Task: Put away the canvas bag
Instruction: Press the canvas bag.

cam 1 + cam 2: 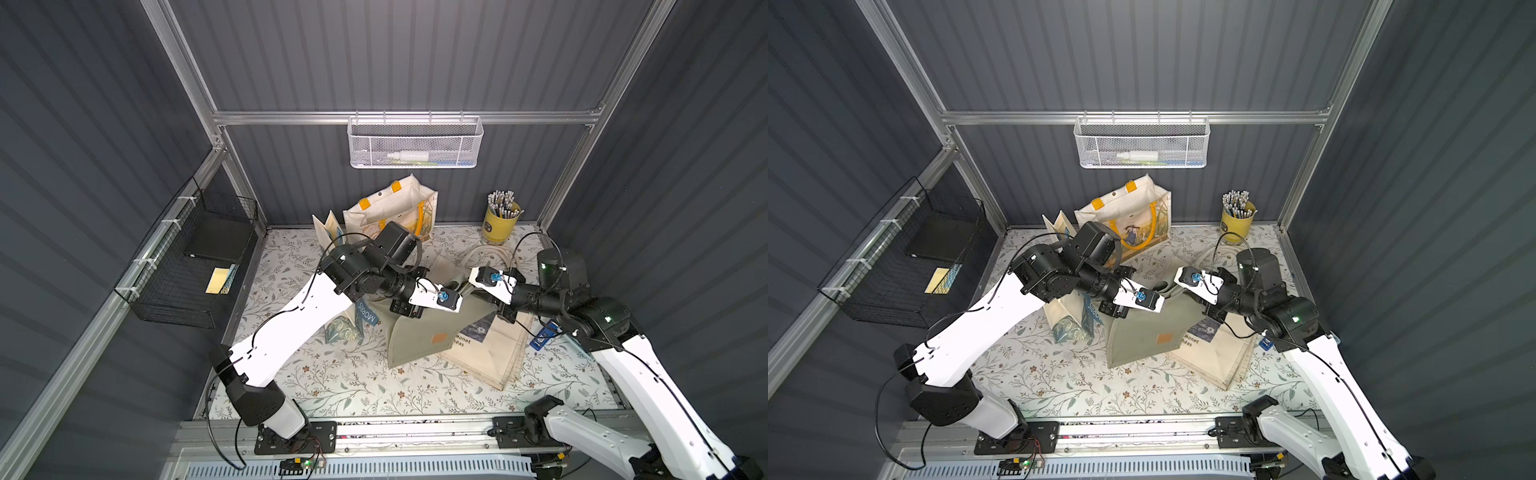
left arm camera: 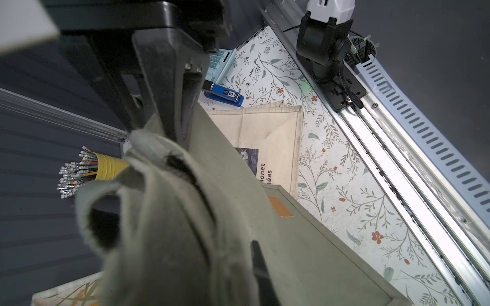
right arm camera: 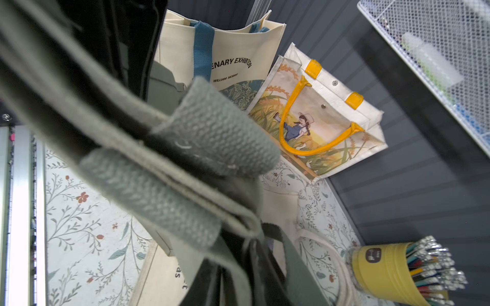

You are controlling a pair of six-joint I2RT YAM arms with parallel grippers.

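green canvas bag (image 3: 212, 127) straps, yellow pencil cup (image 3: 381, 267)

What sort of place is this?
Likely a mock storage closet: a white mesh basket and a black wire basket hang on grey ribbed walls; a green bag, a yellow-handled bag and a pencil tin are below.

Reaching in from both sides, elbows up, wrists nearly nose to nose at centre, clamping left gripper (image 1: 456, 289) tight on canvas bag (image 1: 419, 336) top, straddling its handles (image 3: 212, 127) with right gripper (image 1: 466, 287), closure there unclear.
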